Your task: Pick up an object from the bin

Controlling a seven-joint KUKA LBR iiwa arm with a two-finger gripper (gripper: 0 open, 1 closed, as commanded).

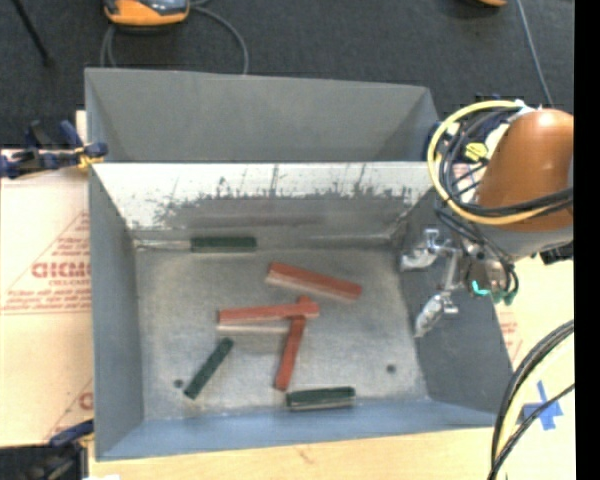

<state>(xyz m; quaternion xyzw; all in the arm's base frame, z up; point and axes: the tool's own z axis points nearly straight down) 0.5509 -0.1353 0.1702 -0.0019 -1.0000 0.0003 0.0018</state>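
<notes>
My gripper (426, 282) hangs at the bin's right side, above the sloping right wall, with its two metal fingers spread apart and nothing between them. To its left, a red flat bar (314, 281) lies at a slant in the middle of the bin floor. Below that, a second red bar (267, 315) lies almost level, and a third red bar (291, 353) lies nearly upright with its top end touching the second one.
A dark green bar (320, 398) lies by the front wall, another dark green bar (208, 368) slants at the front left, and a third dark green bar (223, 242) lies along the back wall. The arm's orange cover and cables sit right of the bin.
</notes>
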